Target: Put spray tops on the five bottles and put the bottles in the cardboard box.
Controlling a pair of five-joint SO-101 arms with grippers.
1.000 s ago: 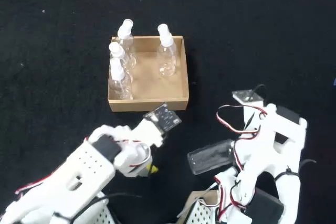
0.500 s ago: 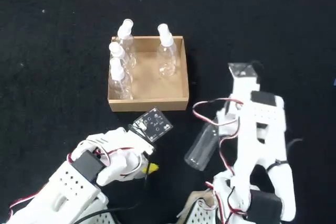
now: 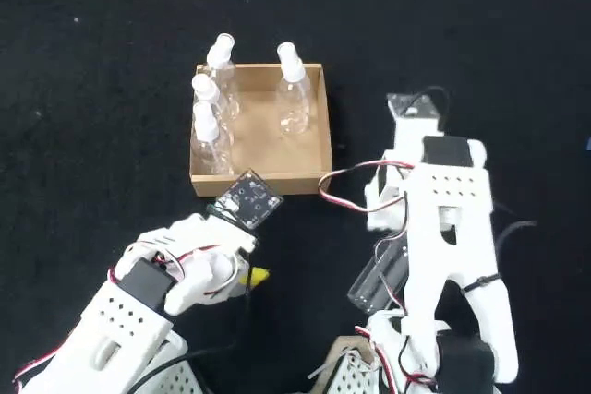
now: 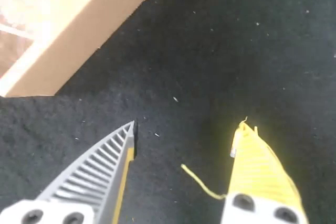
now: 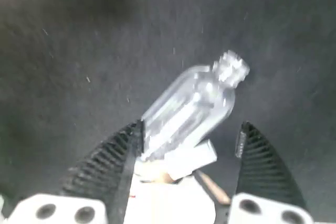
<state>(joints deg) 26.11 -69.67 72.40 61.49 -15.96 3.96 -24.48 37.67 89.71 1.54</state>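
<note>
1. Lying on its side on the black tabletop [image 3: 111, 89], threaded neck bare and without a spray top: a clear bottle [image 5: 189, 111], on the arms' side of the cardboard box [image 3: 261, 182], partly under the right arm [image 3: 448, 219].
2. Spread wide on either side of that bottle, not clamping it: the right jaws.
3. Standing upright inside the box, spray tops on: four bottles [image 3: 294, 99], three along one side wall, one apart by the far wall.
4. Hanging over bare tabletop near the box's near wall, spread wide, nothing between: the left jaws.
</note>
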